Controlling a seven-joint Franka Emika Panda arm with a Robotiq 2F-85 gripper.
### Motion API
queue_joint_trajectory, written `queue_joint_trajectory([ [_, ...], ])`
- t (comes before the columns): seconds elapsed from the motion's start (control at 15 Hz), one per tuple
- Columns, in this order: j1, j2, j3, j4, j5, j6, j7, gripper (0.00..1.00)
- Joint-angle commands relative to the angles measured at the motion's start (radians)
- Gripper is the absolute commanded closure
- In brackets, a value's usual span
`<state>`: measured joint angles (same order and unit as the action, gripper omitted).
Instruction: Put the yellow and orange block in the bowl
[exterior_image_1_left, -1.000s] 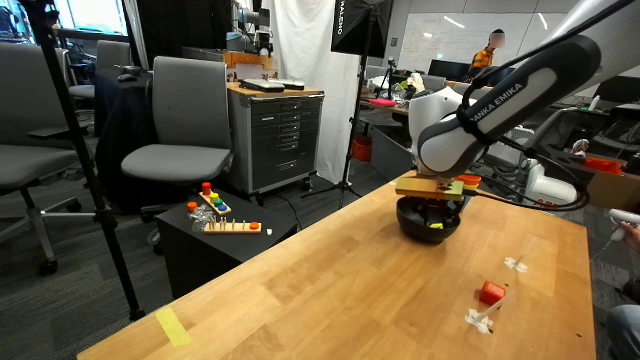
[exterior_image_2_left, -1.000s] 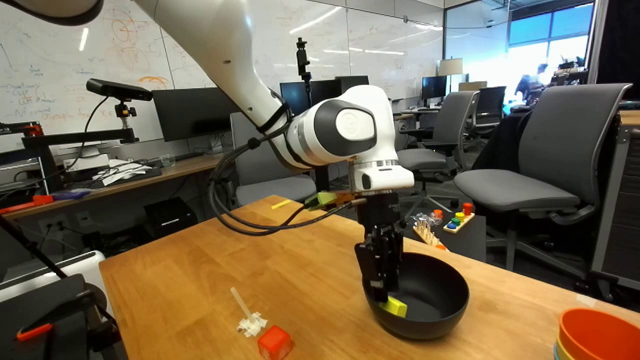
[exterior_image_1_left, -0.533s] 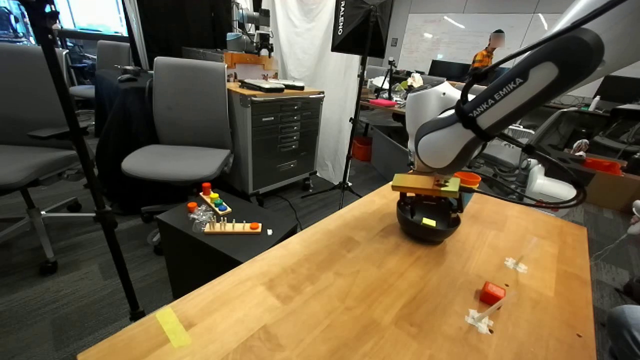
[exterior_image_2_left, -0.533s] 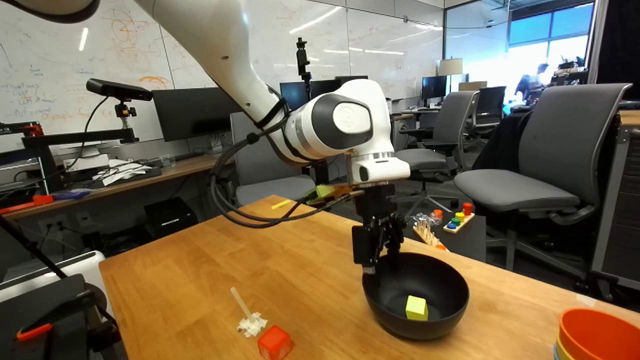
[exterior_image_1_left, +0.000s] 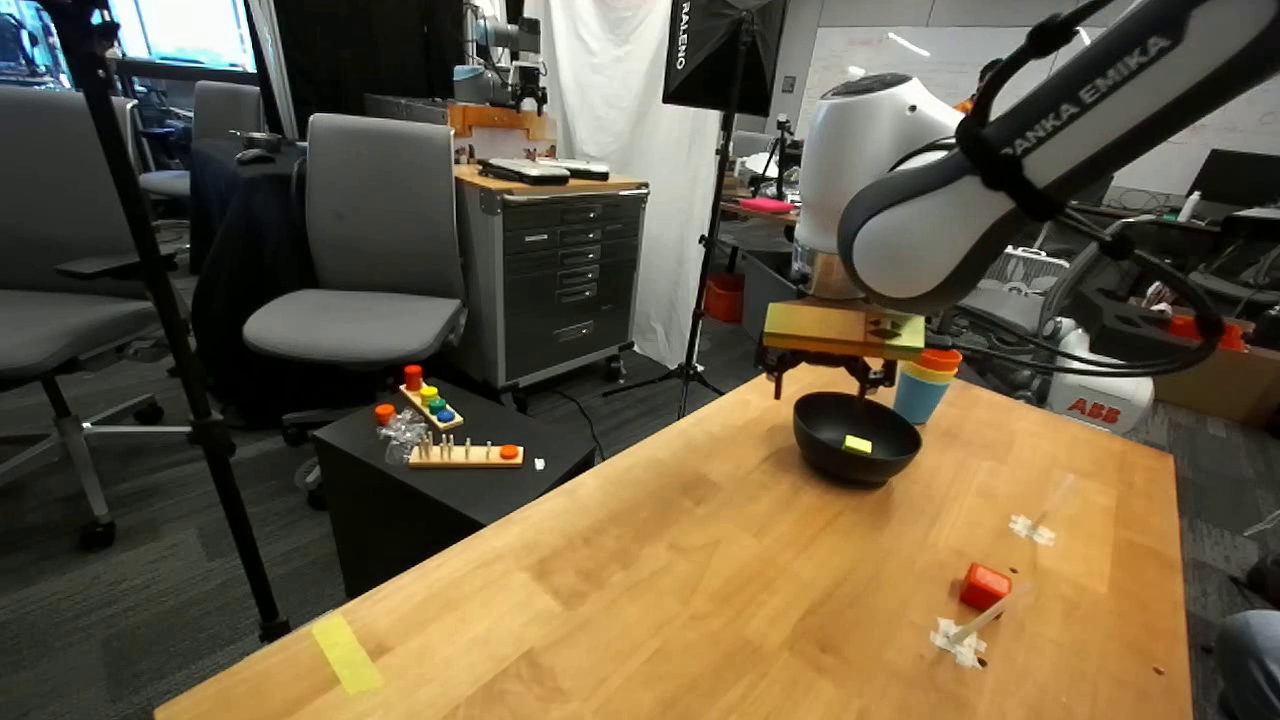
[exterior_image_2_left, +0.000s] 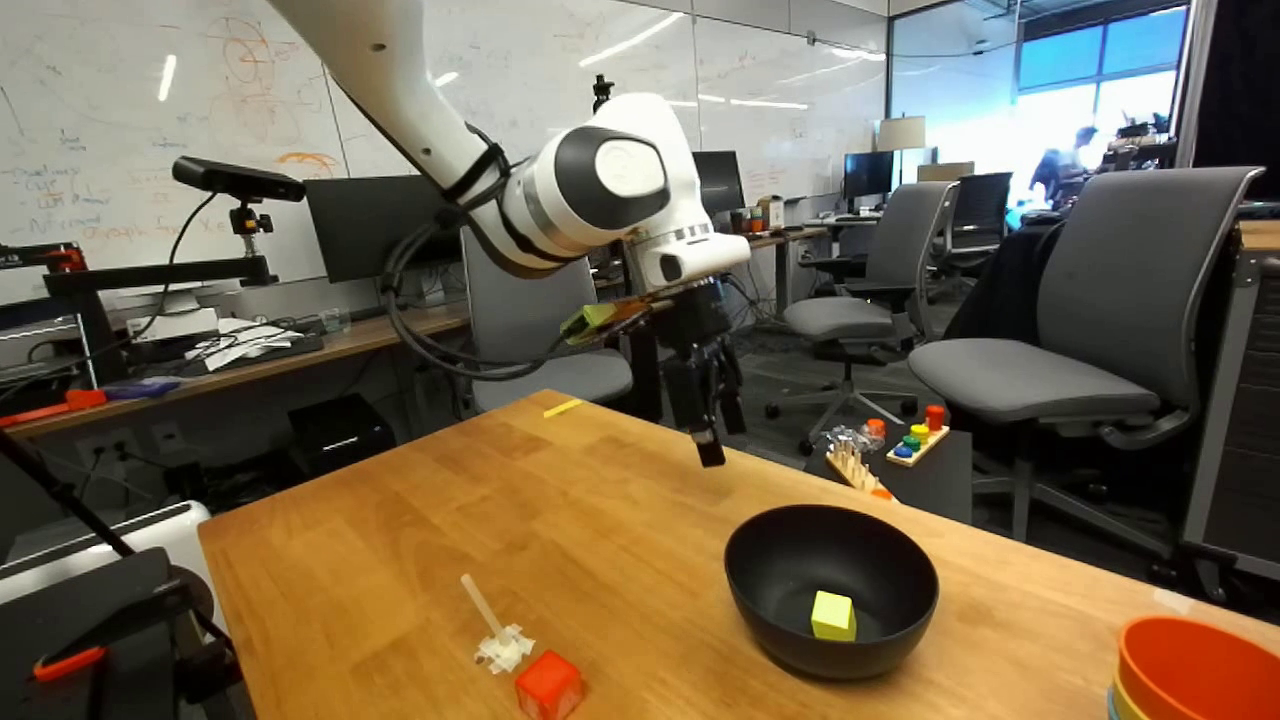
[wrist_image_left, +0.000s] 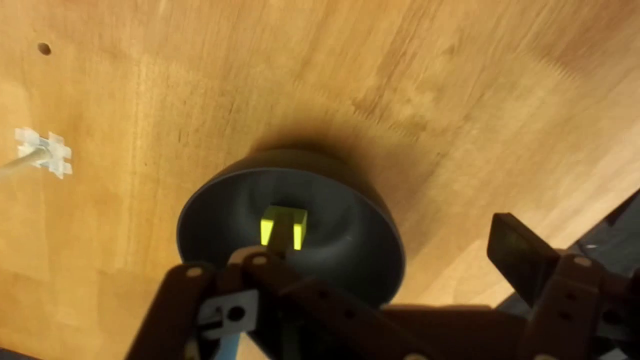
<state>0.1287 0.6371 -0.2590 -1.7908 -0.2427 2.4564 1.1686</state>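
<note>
The yellow block (exterior_image_2_left: 833, 617) sits in the upright bowl (exterior_image_2_left: 850, 555), sides about equal, one face foremost in an exterior view. The gripper (exterior_image_1_left: 820, 392) hangs clear, released, jaws spread. The red block (exterior_image_2_left: 549, 684) shows on the table (exterior_image_2_left: 420, 560) in both exterior views only.

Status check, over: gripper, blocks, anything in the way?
Gripper open, empty. Yellow block in bowl; orange block on table. Stick beside orange block, possible snag.

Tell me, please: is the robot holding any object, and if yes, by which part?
Nothing is held: the jaws stand open with nothing between them. The yellow block lies in the black bowl, the orange-red block on the table.
</note>
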Motion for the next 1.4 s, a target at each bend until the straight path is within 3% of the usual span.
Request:
queue_joint_trajectory([
  [0.0,0.049,-0.193,0.027,-0.213,-0.069,0.084,-0.084,0.00],
  [0.2,0.057,-0.276,0.071,-0.312,-0.092,0.112,-0.179,0.00],
  [0.53,0.008,-0.378,0.157,-0.437,-0.034,0.117,-0.448,0.00],
  [0.73,-0.008,-0.417,0.167,-0.481,-0.008,0.094,-0.566,0.00],
  [1.33,-0.034,-0.497,0.101,-0.625,-0.151,0.132,-0.515,0.00],
])
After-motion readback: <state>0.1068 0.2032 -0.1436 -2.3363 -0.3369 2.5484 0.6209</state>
